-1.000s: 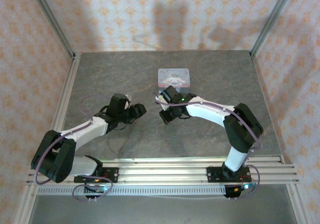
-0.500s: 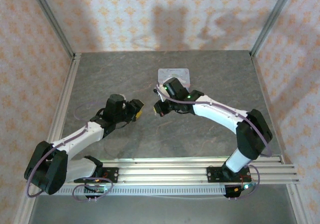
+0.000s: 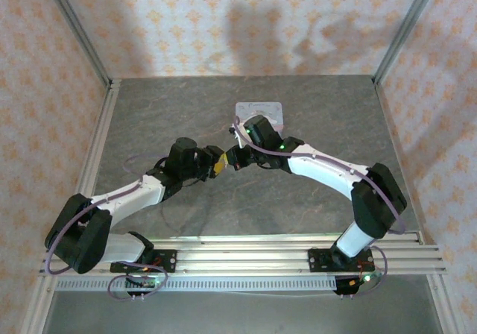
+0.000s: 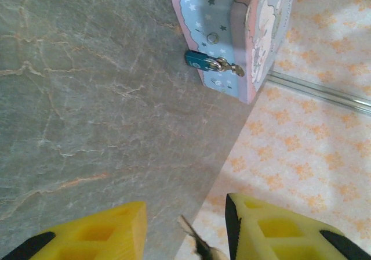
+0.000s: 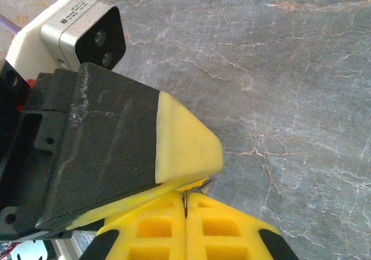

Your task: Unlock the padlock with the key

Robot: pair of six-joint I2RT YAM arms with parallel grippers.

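In the overhead view the two arms meet near the middle of the grey marbled counter (image 3: 298, 207). The left claw (image 3: 217, 164) and the right claw (image 3: 232, 157) are tip to tip. The left one comes in from 8 o'clock and the right one from 3 o'clock. A pale-blue tin (image 3: 262, 111) with a cartoon lid sits at about 1 o'clock from that meeting point, its near edge hidden by the right arm.

In the right wrist view the right claw (image 5: 185, 193) has its yellow fingers pressed together on a thin sliver of metal, the key (image 5: 185, 197), which sticks out at the seam. One pale finger of the left claw lies just beyond it towards 10 o'clock, close above the key's tip.

In the left wrist view the left claw (image 4: 185, 205) has its yellow fingers spread apart. The key (image 4: 196, 241) rises between them at 6 o'clock, and neither finger touches it. At 12 to 1 o'clock the tin (image 4: 203, 10) stands on the counter (image 4: 87, 97), close to the patterned wall (image 4: 290, 155). The padlock (image 4: 200, 60), small and teal, hangs on the tin's near side, with its gold-coloured bit pointing towards 3 o'clock. It is well apart from both claws. I cannot tell whether its shackle is closed.
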